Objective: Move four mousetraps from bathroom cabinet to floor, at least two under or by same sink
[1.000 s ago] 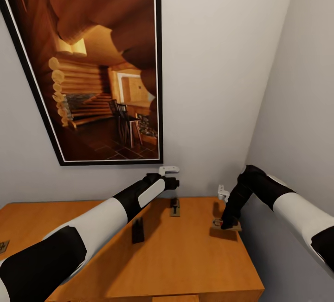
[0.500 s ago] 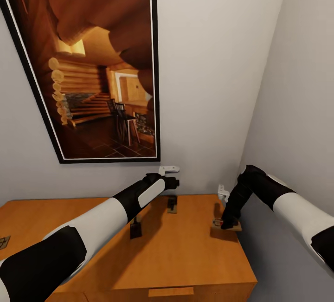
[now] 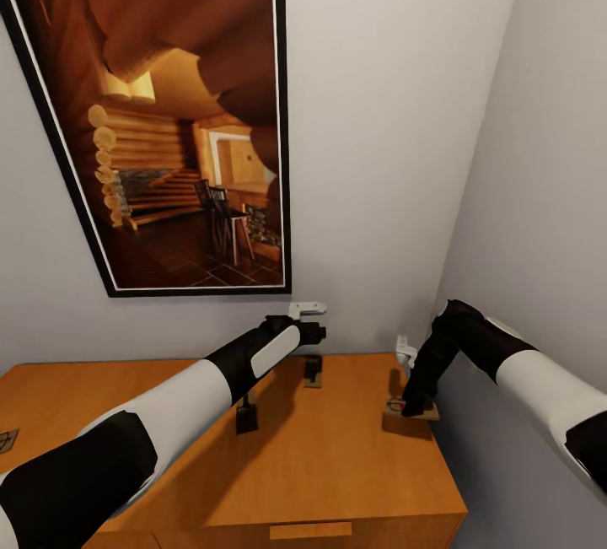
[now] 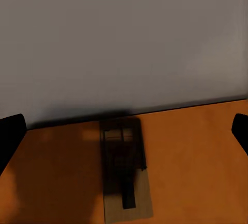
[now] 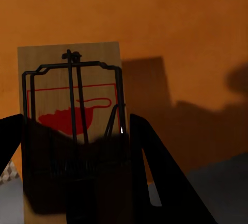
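orange-brown cabinet (image 3: 337, 465): surface carries mousetraps
right gripper (image 3: 412, 408): clamped on mousetrap (image 5: 72, 105), near right edge
left gripper (image 3: 314, 331): fingers apart above second mousetrap (image 4: 124, 167)

the cabinet (image 3: 337, 465) is smooth orange-brown wood with a soft satin sheen, and its top is the surface under both end effectors. the mousetrap (image 5: 70, 105) between the fingers of the right end effector (image 3: 413, 408) is a pale matt wooden board with visible grain, thin dark metal wire and a flat red printed mark. another mousetrap (image 4: 124, 175) ahead of the left end effector (image 3: 314, 331) is dull tan wood with dark metal. the wall (image 3: 379, 153) behind is matt pale paint. the arms' shells look like smooth black and white plastic.
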Controlling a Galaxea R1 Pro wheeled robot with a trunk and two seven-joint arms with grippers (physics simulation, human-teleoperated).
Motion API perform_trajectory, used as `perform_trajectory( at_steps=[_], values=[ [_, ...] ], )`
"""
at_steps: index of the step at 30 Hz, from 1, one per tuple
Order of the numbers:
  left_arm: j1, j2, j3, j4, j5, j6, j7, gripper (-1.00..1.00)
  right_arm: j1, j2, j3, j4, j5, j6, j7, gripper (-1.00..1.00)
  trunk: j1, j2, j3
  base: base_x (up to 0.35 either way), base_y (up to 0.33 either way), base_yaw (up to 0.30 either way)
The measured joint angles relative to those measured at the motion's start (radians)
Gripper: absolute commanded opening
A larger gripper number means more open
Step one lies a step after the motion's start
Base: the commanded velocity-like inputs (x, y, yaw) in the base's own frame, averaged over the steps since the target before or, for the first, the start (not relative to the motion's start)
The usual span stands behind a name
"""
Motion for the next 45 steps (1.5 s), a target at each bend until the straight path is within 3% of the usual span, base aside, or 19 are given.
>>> perform_trajectory(
  at_steps=[14,20,38,45],
  values=[
    [0.000,0.000,-0.009,0.003,-0.001,0.000,0.001,1.00,0.000,0.001,0.001,0.000,0.000,0.000,0.001,-1.00,0.000,0.000,0.000,0.000,0.000,0.000],
    [0.000,0.000,-0.028,0.003,-0.001,0.000,0.002,1.00,0.000,0.001,0.001,0.000,0.000,0.001,0.001,-1.00,0.023,-0.042,-0.019,0.000,0.000,0.000],
    [0.000,0.000,-0.031,0.010,0.000,0.000,0.002,1.00,0.000,0.001,0.001,0.000,0.000,0.001,0.001,-1.00,0.092,-0.168,-0.075,0.000,0.000,0.000],
    [0.001,0.000,-0.031,0.014,0.003,0.005,0.002,1.00,0.000,0.000,0.001,0.000,0.000,0.001,0.001,-1.00,0.092,-0.168,-0.075,0.000,0.000,0.000]
  ],
)
